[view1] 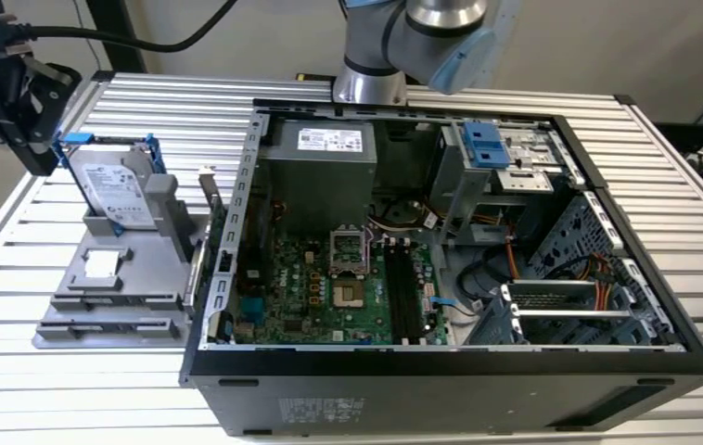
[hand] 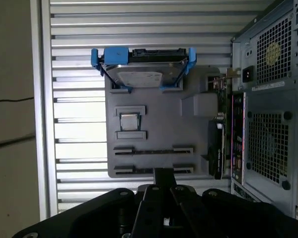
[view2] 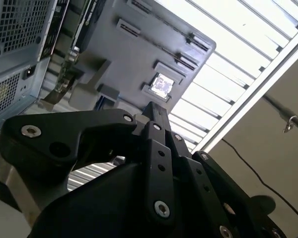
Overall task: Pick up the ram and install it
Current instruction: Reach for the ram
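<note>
My black gripper [view1: 40,158] hangs above the table at the exterior view's left, just beyond the grey parts holder [view1: 129,287]. Its fingers meet at the tip in both wrist views [view2: 153,110] [hand: 161,174], and nothing shows between them. Below it, the holder's two long narrow slots [hand: 154,149] lie closest to the fingertips. The ram is standing in these slots. The long black motherboard slots [view1: 403,297] sit inside the open computer case [view1: 451,380].
A silver hard drive in a blue frame [view1: 117,190] leans at the holder's far end. A small silver chip [hand: 129,120] lies in the holder's middle. A green expansion card [view1: 197,264] stands between holder and case. The slatted table's edge [hand: 44,124] is near.
</note>
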Controlling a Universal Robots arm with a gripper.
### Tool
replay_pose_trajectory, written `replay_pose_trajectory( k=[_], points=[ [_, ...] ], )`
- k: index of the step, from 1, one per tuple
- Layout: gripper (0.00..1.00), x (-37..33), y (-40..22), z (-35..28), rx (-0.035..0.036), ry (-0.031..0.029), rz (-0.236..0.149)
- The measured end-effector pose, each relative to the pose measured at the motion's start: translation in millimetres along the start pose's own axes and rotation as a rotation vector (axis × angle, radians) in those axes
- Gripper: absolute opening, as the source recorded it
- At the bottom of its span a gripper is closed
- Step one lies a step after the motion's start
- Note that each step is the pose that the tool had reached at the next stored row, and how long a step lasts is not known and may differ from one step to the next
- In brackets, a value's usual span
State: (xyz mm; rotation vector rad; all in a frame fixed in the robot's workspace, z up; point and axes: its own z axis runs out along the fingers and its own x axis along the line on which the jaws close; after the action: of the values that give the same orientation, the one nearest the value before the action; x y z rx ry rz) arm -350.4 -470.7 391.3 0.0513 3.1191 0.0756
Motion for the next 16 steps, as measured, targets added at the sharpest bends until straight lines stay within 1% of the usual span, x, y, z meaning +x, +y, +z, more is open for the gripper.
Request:
replay_pose_trajectory(
  k=[10, 14, 16],
  points=[
    [0.0, 0.1, -15.0, -0.3, -0.0005, -0.0001, 0.0],
    [0.0, 0.1, -18.1, -0.3, -0.0006, -0.0001, 0.0],
    [0.0, 0.0, -21.1, -0.4, -0.0007, 0.0, -0.002]
  ],
)
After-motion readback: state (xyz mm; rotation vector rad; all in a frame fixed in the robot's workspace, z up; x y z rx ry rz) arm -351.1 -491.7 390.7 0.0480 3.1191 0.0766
